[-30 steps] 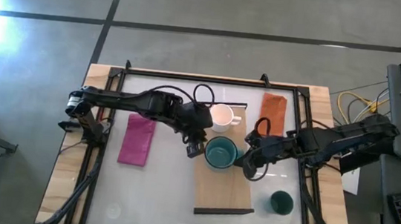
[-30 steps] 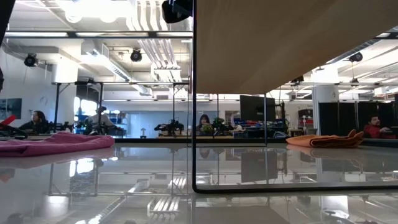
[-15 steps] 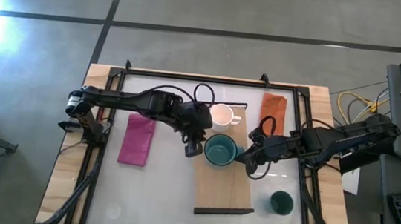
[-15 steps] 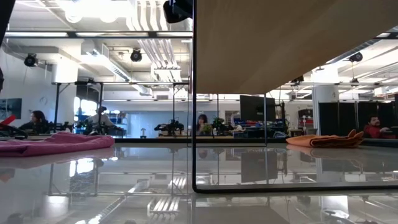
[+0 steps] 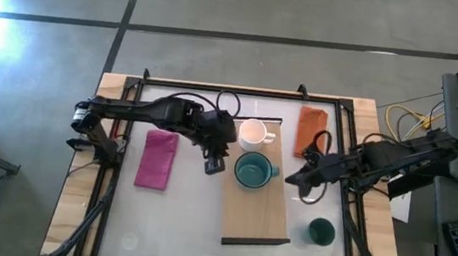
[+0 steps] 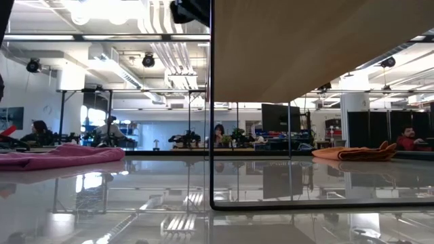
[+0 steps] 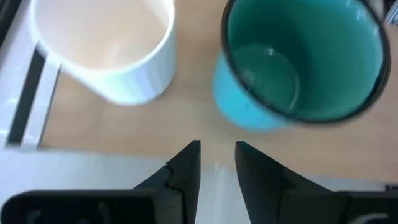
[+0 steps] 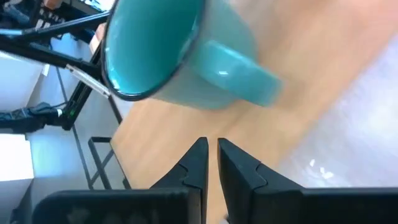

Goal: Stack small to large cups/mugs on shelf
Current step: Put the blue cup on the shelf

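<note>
The teal mug (image 5: 251, 171) stands on the shelf (image 5: 256, 214) between both grippers, white mug (image 5: 252, 133) beside it. The left gripper (image 5: 214, 164) is narrowly parted and empty; the right gripper (image 5: 295, 183) is nearly closed, empty. A careless sweep could clip the mug's handle and slide it off.

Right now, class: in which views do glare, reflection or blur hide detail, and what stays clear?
High view: strong glare whitens the floor at upper left; the teal mug and white mug on the shelf read clearly. Low view: the glossy table mirrors the room. Left wrist view: both mugs are soft-edged. Right wrist view: the teal mug is blurred.
</note>
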Robot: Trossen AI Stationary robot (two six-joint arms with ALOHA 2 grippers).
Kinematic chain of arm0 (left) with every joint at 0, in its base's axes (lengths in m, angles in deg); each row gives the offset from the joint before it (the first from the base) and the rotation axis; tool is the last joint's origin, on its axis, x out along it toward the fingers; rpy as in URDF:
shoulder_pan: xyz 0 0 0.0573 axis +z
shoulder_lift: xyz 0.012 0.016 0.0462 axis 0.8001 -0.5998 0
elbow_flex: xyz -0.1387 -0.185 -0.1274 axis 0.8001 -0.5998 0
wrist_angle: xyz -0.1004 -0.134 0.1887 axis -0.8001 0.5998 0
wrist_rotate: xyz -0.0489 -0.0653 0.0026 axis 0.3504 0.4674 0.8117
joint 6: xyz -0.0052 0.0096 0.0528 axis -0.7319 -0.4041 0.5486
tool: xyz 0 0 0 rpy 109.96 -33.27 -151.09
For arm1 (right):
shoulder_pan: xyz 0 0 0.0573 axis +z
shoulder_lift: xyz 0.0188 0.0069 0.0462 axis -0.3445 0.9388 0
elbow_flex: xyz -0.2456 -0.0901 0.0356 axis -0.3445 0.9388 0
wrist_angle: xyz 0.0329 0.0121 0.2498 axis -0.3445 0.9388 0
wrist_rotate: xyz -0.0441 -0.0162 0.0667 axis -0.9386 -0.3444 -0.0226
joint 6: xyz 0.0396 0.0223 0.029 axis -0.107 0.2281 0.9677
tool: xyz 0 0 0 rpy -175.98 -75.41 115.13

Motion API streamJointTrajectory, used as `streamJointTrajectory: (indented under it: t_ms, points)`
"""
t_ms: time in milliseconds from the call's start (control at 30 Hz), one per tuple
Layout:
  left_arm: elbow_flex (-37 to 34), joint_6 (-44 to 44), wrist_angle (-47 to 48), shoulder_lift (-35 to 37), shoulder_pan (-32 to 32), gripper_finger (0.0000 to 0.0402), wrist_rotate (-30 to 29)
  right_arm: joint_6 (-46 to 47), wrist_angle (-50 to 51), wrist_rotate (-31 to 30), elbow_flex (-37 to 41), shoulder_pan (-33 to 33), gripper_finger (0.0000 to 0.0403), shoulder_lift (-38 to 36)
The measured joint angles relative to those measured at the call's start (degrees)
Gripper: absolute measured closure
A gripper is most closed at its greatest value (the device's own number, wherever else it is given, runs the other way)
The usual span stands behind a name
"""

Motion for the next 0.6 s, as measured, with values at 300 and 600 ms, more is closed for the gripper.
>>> streamJointTrajectory:
  t_ms: [300,600]
  points:
    - [-3.01,-0.86,1.82,8.37,-0.17,0.0316,-3.50,13.04,20.00,0.32,-1.97,7.06,0.0374,-5.51]
    - [-18.86,-7.31,-10.59,20.06,-0.20,0.0316,-3.60,28.08,28.90,4.79,-5.57,18.27,0.0350,2.00]
